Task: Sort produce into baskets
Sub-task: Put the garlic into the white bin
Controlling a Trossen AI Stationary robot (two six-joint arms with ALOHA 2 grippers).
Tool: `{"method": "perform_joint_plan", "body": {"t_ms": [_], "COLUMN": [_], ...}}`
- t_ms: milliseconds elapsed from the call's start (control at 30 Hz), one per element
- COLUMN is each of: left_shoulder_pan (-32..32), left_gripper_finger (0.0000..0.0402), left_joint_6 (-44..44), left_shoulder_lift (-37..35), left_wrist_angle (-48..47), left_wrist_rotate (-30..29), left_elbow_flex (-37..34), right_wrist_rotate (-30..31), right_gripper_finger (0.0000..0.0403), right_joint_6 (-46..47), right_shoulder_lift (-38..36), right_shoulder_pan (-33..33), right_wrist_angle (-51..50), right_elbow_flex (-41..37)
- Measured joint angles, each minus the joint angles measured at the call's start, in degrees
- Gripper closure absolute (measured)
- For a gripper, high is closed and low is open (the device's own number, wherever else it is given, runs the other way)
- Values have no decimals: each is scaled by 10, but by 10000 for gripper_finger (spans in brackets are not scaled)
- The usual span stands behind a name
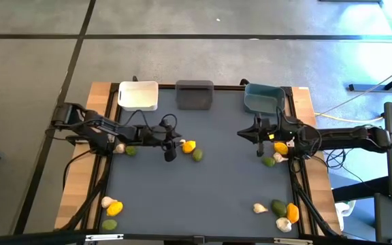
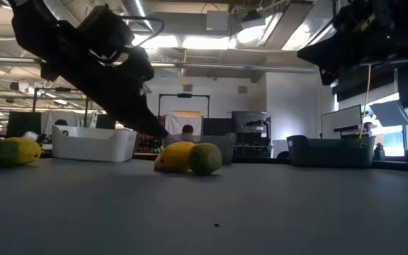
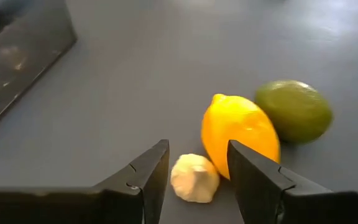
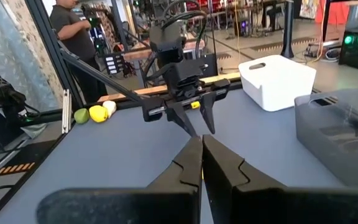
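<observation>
A small whitish garlic-like bulb lies on the dark grey table top near the middle of its far half, just beside a smooth yellow lemon-like fruit, whose pointed tip faces away from the left wrist camera. A dull green lime-like fruit sits just beside the lemon on its other side. The left gripper has its 2 dark fingers parted, 1 on each side of the bulb; whether they touch it cannot be told.

In the high view the same lemon and lime lie just right of the left gripper. More produce is scattered about: a lime and a bulb under the left arm; a bulb, a lemon and a lime at the near left corner; a bulb, a lime, a lemon and a bulb at the near right corner; and a lemon, a lime and a bulb by the right edge.

Along the far edge stand 3 rectangular baskets: white plastic, dark grey, teal-blue.

The right gripper hovers before the teal-blue basket, fingers pressed together, empty. No writing on the produce or baskets can be read. A person in a dark shirt stands beyond the table.
</observation>
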Motion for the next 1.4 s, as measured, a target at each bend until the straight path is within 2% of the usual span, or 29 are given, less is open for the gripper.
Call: {"method": "perform_joint_plan", "body": {"t_ms": [433,1267,1400], "left_shoulder_pan": [5,8,8], "left_gripper_finger": [254,276,300], "left_joint_6": [-16,1,14], "left_shoulder_lift": [19,61,61], "left_wrist_angle": [0,31,31], "left_wrist_rotate": [0,1,1], "left_elbow_flex": [0,0,0], "right_wrist_rotate": [4,4,4], "right_gripper_finger": [388,388,388], "right_joint_6": [16,14,14], "right_shoulder_lift": [46,46,46], "right_shoulder_pan": [0,0,0], "right_wrist_angle": [21,33,30], "right_elbow_flex": [6,6,6]}}
